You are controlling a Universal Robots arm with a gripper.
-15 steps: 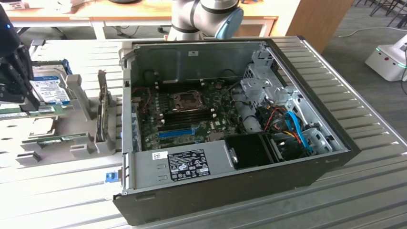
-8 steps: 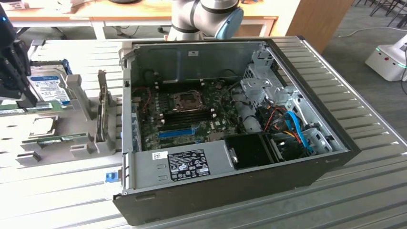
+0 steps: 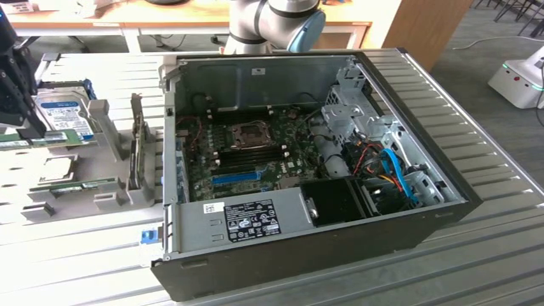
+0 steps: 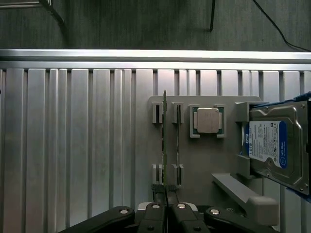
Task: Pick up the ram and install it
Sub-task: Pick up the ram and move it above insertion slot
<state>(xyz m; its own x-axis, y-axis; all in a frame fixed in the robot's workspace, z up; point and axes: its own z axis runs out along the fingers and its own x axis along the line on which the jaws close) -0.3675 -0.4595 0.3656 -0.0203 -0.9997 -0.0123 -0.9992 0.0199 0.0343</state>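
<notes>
Where the wrist view looks down past them, the jaws are clenched on the ram (image 4: 165, 145), a thin green stick seen edge-on and pinched across its flat faces, probably so its contact edge stays free. It hangs just above the grey holder (image 4: 194, 160), near the table's (image 4: 73, 145) edge on the exterior view's left. Beside it a second green stick (image 4: 178, 141) stands on edge in its slot, easy to pinch, then a processor (image 4: 208, 120) and a hard drive (image 4: 272, 150). Farther off, the computer case (image 3: 297, 255) lies open side up, its motherboard (image 3: 255, 159) facing upward.
</notes>
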